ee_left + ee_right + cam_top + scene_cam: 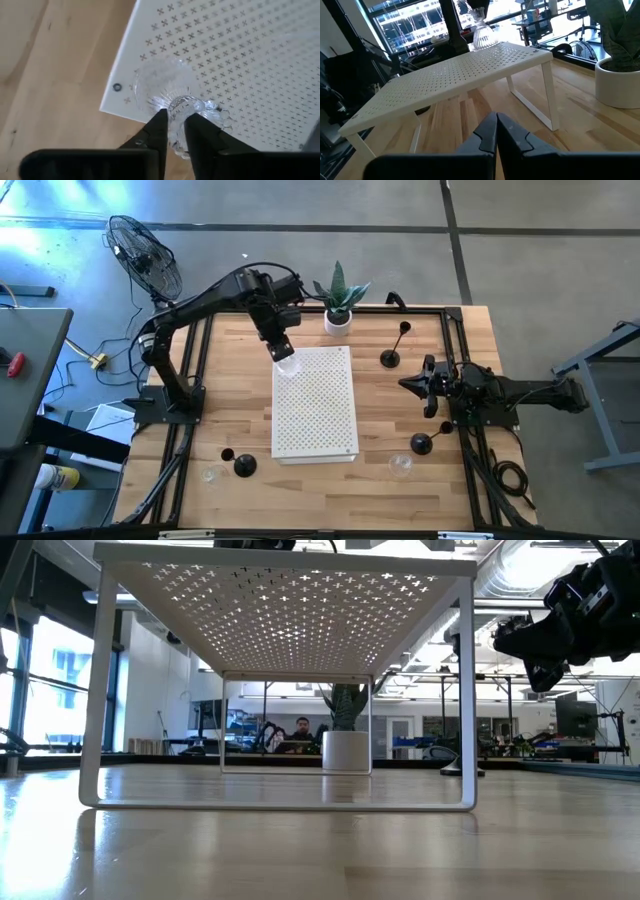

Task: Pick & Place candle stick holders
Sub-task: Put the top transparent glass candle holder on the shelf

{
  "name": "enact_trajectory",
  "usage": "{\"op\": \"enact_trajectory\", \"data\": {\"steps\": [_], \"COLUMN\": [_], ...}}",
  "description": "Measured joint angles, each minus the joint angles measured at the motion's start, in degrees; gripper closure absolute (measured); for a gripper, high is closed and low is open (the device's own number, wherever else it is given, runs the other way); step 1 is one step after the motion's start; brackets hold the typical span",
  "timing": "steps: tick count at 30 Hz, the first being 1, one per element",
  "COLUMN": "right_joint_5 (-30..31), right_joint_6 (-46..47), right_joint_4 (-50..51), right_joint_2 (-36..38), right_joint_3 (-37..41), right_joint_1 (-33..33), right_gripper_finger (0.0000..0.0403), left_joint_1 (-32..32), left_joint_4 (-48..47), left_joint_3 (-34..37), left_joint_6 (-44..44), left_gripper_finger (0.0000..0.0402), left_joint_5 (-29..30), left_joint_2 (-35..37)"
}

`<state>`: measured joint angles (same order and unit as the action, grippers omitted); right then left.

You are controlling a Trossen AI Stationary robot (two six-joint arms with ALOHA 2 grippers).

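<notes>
The shelf (315,405) is white with a regular pattern of small cross-shaped holes, and the table (230,400) is light wood with visible grain. The glass holder (172,92) is clear, the stemmed holders (390,358) are black, and the pot (338,323) is white with a green plant (340,288).

Bright daylight fills the room, pouring in from tall windows (45,670) on one side; from table height the panes bleach nearly white and the ceiling beyond glows. The wooden table (240,400) takes a soft sheen, with a pale reflection lying under the white perforated shelf (315,405). Light sifts through the shelf's holes, so from below its underside sparkles. From overhead the floor at the upper left corner is washed bluish by glare, and shadows on the boards are faint and short. The clear glass holder (170,95) shows hazy and smeared close up, its edges lost against the white. Dark fingers nearest each wrist camera are soft.
</notes>
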<state>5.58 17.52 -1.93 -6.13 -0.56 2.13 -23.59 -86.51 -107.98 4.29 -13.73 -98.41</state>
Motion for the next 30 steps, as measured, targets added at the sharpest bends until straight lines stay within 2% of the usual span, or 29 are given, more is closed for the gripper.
{"op": "enact_trajectory", "data": {"steps": [6,12,18,30], "right_joint_5": [0.00,0.00,-0.01,0.00], "right_joint_6": [0.00,0.00,0.01,0.04], "right_joint_4": [0.02,0.04,0.04,0.04], "right_joint_2": [0.00,0.00,0.00,0.00], "right_joint_3": [0.00,0.00,0.00,0.00], "right_joint_1": [0.00,0.00,0.00,0.00], "right_gripper_finger": [0.0402,0.0402,0.0402,0.0402], "left_joint_1": [0.00,-0.02,-0.02,-0.02], "left_joint_4": [-0.07,1.19,3.00,-0.89], "left_joint_3": [0.07,0.07,0.07,0.07], "left_joint_6": [0.42,0.47,0.53,0.55], "left_gripper_finger": [0.0278,0.0244,0.0239,0.0238], "left_joint_5": [2.33,2.29,0.27,0.57], "left_joint_2": [-0.04,-0.04,-0.04,-0.04]}}
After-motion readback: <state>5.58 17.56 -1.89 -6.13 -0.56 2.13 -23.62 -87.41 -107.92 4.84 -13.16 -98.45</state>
